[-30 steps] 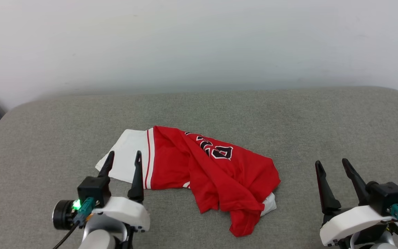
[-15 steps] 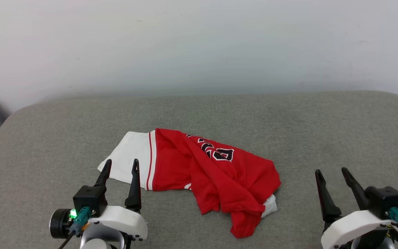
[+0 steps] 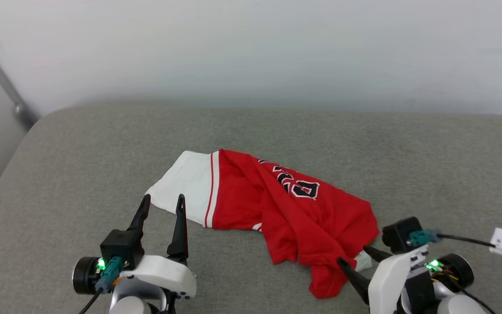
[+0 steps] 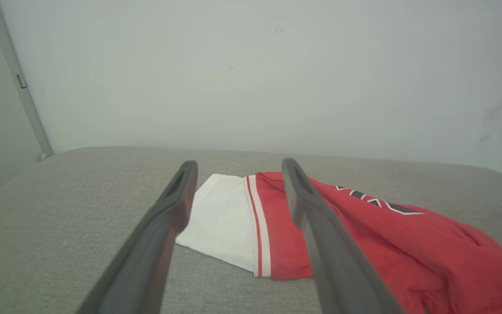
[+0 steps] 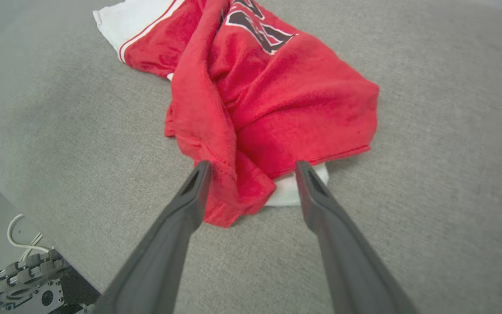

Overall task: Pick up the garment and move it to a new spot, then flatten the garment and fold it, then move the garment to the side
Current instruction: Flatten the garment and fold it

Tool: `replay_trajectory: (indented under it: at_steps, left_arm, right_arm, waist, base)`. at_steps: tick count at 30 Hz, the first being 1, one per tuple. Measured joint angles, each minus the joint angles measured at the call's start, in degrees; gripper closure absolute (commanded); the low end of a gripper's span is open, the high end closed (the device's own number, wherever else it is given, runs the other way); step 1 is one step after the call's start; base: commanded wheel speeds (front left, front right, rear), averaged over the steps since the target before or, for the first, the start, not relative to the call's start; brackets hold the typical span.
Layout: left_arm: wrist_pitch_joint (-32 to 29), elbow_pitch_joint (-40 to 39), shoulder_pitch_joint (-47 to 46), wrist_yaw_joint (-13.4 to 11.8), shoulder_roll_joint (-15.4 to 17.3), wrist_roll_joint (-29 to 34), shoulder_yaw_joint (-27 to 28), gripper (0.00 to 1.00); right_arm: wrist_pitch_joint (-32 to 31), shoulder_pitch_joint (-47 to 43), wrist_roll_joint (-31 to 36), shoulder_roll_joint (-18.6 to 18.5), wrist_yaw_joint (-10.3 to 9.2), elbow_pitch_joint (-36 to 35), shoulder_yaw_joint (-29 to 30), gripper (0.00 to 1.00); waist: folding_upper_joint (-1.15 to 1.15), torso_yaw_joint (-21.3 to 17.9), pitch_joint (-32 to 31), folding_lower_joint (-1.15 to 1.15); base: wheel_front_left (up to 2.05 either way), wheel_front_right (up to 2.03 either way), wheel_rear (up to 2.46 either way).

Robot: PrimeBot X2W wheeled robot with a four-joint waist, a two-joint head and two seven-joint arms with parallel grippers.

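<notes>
While the garment (image 3: 286, 209) lies crumpled mid-way across the grey padded surface (image 3: 81, 152), I hold my right hand (image 3: 353, 255) wide open and empty astride its near corner, my left hand (image 3: 164, 198) likewise beside the white sleeve (image 3: 185, 183), so pickup likely needs closing, then lifting.

Soft, even light fell from above, bright and without glare. The pale wall (image 3: 251, 48) blurred into a hazy band where it met the grey padded surface (image 3: 81, 165). Shadows were faint, with a thin one under the hem of the garment (image 5: 286, 91). In both wrist views the dark fingers (image 4: 325, 235) near the lens were smeared, and the wide lens bowed the edges. Small green lamps (image 3: 101, 263) glowed crisply.
</notes>
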State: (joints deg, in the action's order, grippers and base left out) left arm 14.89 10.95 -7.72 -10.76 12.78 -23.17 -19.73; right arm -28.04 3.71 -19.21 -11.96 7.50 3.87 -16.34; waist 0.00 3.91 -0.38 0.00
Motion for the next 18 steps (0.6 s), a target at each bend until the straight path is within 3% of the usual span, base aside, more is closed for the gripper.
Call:
replay_trajectory:
  at_steps: [9, 10, 11, 18]
  left_arm:
    - [0.0, 0.5, -3.1, 0.7, -1.8, 0.9, -0.7, 0.00]
    - [0.0, 0.7, -3.3, 0.9, -1.9, 1.0, -0.7, 0.00]
    - [0.1, 0.9, -3.5, 1.0, -2.1, 1.2, -0.7, 0.00]
    - [0.1, 1.5, -3.6, 1.2, -2.8, 1.9, 0.5, 0.00]
  right_arm:
    - [-4.8, 6.5, -3.0, -2.5, 0.00, 5.5, -5.6, 0.00]
    - [-4.7, 6.8, -3.4, -2.5, 0.00, 6.1, -5.8, 0.22]
    - [-4.7, 7.1, -3.9, -2.4, 0.00, 6.7, -5.9, 1.00]
    - [-1.6, 10.6, -3.9, -3.3, 0.00, 6.4, -7.5, 1.00]
  waist:
    - [0.00, 4.1, 4.0, 0.00]
    - [0.00, 4.5, 4.4, 0.00]
    - [0.00, 4.8, 4.7, 0.00]
    - [0.00, 4.6, 5.7, 0.00]
  base:
    - [0.00, 0.00, 0.00]
    - [0.00, 0.00, 0.00]
    - [0.00, 0.00, 0.00]
    - [0.00, 0.00, 0.00]
